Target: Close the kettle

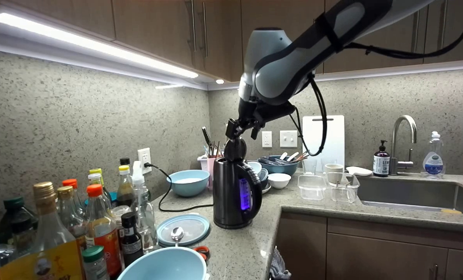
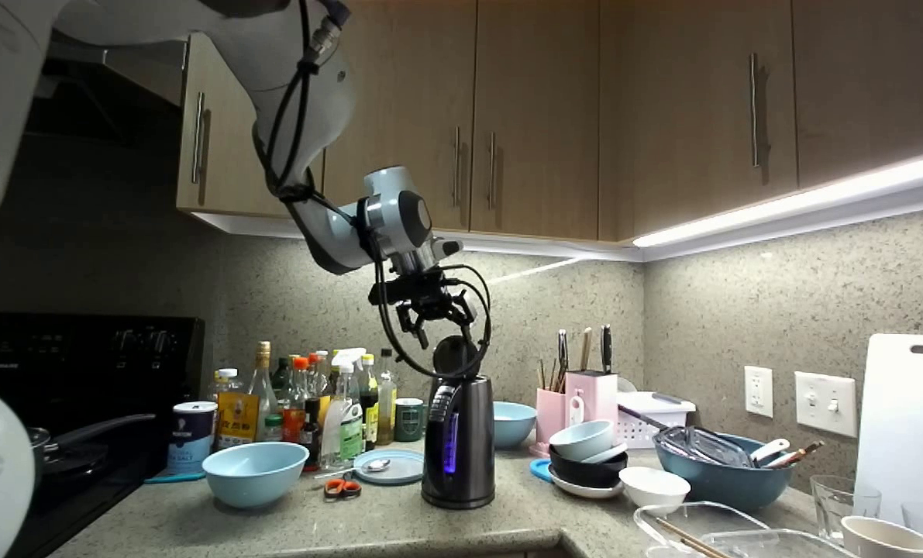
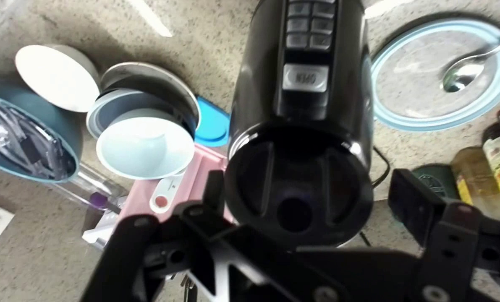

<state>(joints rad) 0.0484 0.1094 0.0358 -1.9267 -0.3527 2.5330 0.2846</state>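
The electric kettle (image 2: 476,457) is standing upright on the table (image 2: 329,531), near its front edge, with the lid (image 1: 237,151) sticking up, so the closing is seemingly waiting undone. Just above the kettle the gripper (image 2: 446,335) is hanging, fingers (image 3: 413,205) spread, grasping nothing; contact with the lid is not showing clearly. Stacked bowls (image 2: 585,469) are sitting beside the kettle, apparently leaving the lid's downward swing unobstructed.

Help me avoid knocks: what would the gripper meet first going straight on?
Probably the raised lid of the kettle, which in the wrist view shows between the fingers of the open gripper; depth is unclear, and they might straddle it.
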